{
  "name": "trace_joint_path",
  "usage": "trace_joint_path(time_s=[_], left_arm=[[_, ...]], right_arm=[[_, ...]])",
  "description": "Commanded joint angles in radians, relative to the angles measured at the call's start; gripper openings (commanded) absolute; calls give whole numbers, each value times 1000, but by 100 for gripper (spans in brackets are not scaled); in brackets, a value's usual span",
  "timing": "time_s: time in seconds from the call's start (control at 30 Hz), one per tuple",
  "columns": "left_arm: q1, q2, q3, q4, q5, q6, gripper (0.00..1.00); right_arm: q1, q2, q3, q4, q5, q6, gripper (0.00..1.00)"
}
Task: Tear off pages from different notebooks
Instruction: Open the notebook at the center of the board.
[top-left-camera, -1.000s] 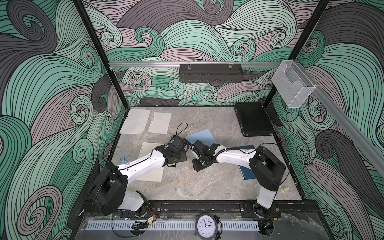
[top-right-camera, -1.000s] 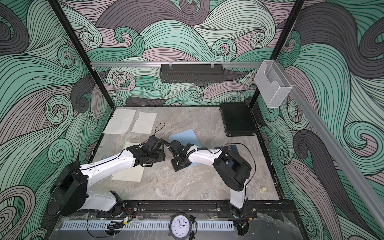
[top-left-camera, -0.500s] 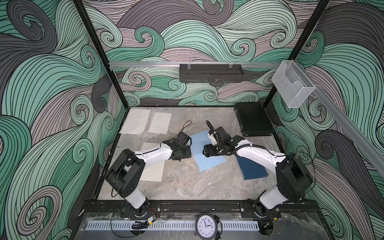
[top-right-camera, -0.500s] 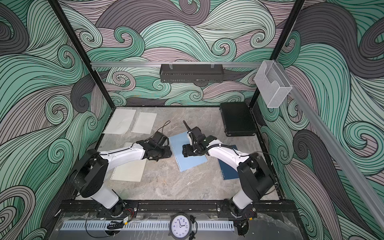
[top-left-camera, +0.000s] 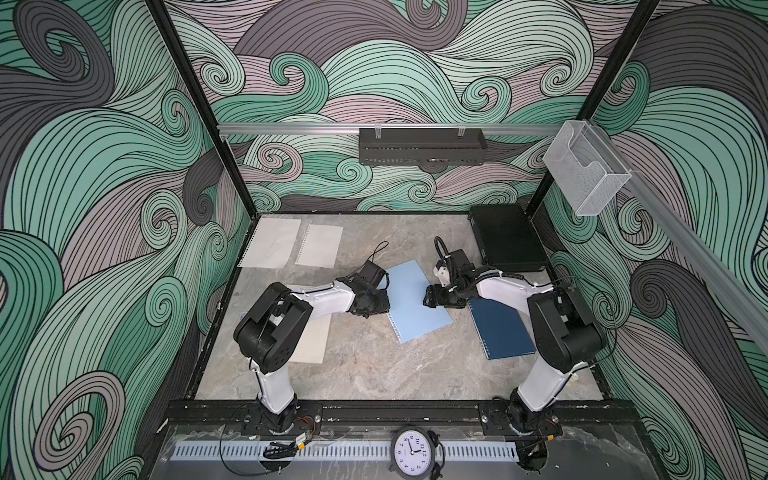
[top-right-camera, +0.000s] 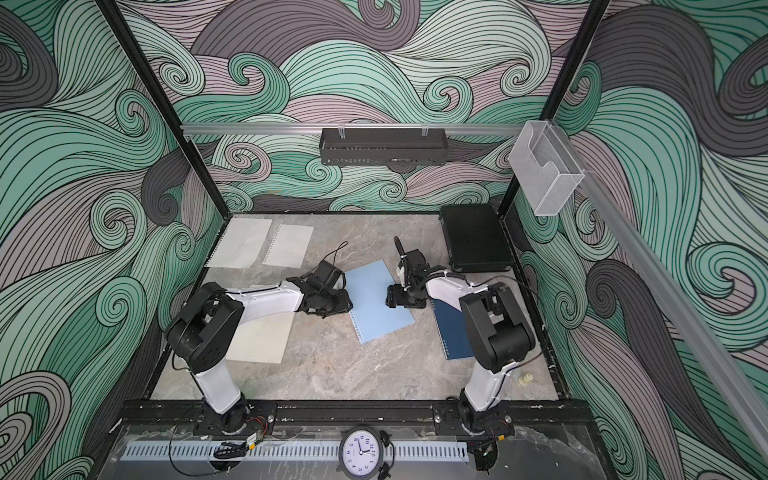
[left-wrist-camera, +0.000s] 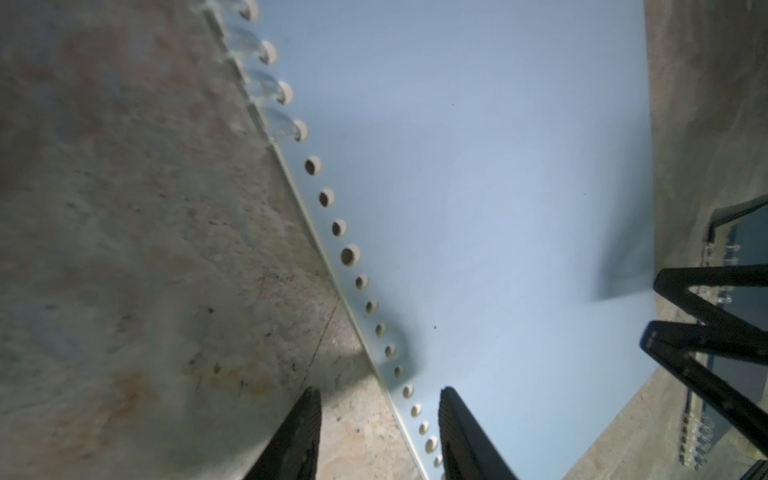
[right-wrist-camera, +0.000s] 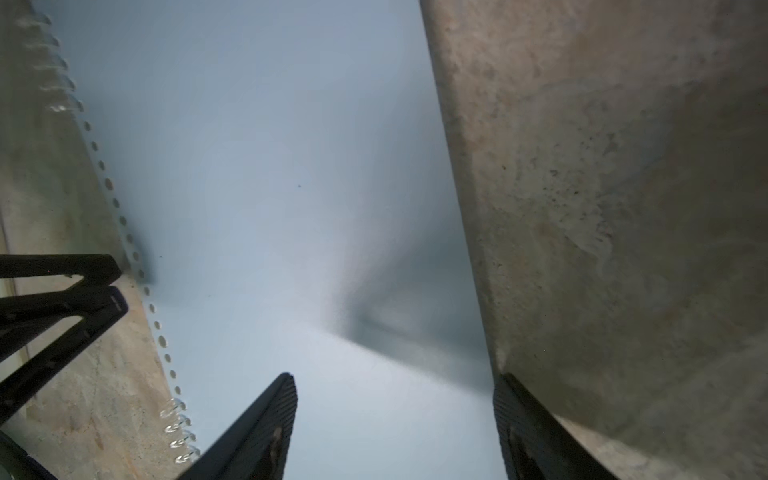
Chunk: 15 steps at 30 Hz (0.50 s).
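A light blue notebook (top-left-camera: 415, 305) (top-right-camera: 380, 305) lies closed and skewed mid-table. My left gripper (top-left-camera: 385, 306) (left-wrist-camera: 378, 395) is open, straddling its punched, spiral-bound edge (left-wrist-camera: 351, 254), with one finger over the table and one over the cover. My right gripper (top-left-camera: 429, 297) (right-wrist-camera: 395, 378) stands open wide at the opposite edge, above the cover (right-wrist-camera: 270, 187). The dark navy notebook (top-left-camera: 500, 330) (top-right-camera: 451, 332) lies to the right, partly under the right arm. The cream notebook (top-left-camera: 313, 343) (top-right-camera: 262, 340) lies partly under the left arm. Two loose pages (top-left-camera: 270, 243) (top-left-camera: 319, 246) rest at the back left.
A flat black case (top-left-camera: 507, 243) sits at the back right corner. A black rack (top-left-camera: 422, 145) hangs on the back wall and a clear holder (top-left-camera: 586, 170) on the right rail. A clock (top-left-camera: 413, 453) stands at the front edge. A small white piece (top-right-camera: 525, 379) lies front right.
My right arm has swung from the middle out to the blue notebook's right edge and opened wider. My left gripper has shifted right to the spiral edge, its jaws narrowing.
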Motion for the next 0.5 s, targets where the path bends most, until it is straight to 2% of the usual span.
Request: trace_joint_path(time_s=[0.0,0.2,0.47], left_arm=[[7,27,31,12,41,17,46],[8,48,40,20,54,21,45],[4,100,71,28,99,34,40]], right_arm=[[-4,32,21,14,-6,-29,75],[-7,43,21,22,-25,-33,74],[-1,-60,-20,26,-59,-18,71]])
